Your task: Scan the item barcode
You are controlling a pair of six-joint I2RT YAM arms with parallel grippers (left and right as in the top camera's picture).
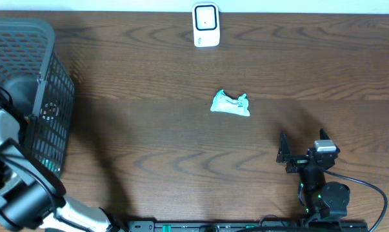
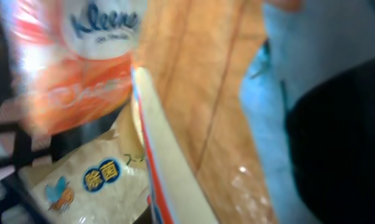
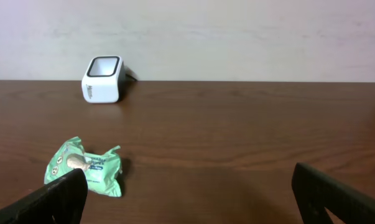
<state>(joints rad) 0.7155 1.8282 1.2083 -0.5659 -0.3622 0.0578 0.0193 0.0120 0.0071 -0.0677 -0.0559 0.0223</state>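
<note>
Overhead only: grey plastic mesh basket [image 1: 52,96] at left edge, L gripper [image 1: 20,89] down inside it, closed tight; on what, can't tell. L wrist view alone shows the contents, blurred: orange-white Kleenex tissue pack [image 2: 81,56] upper left, pale packet w/ blue round badge [image 2: 94,186] lower left. Green-white crinkled packet [image 1: 230,104] lies mid-table, below white box-shaped scanner [image 1: 206,26] at top centre. R gripper [image 1: 302,147] lower right, jaws wide, empty.

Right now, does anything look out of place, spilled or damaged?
Nothing spilled or broken. Only the crumpled green packet lies alone mid-table, apart from the basket and the scanner. The left wrist view is too blurred to judge.
</note>
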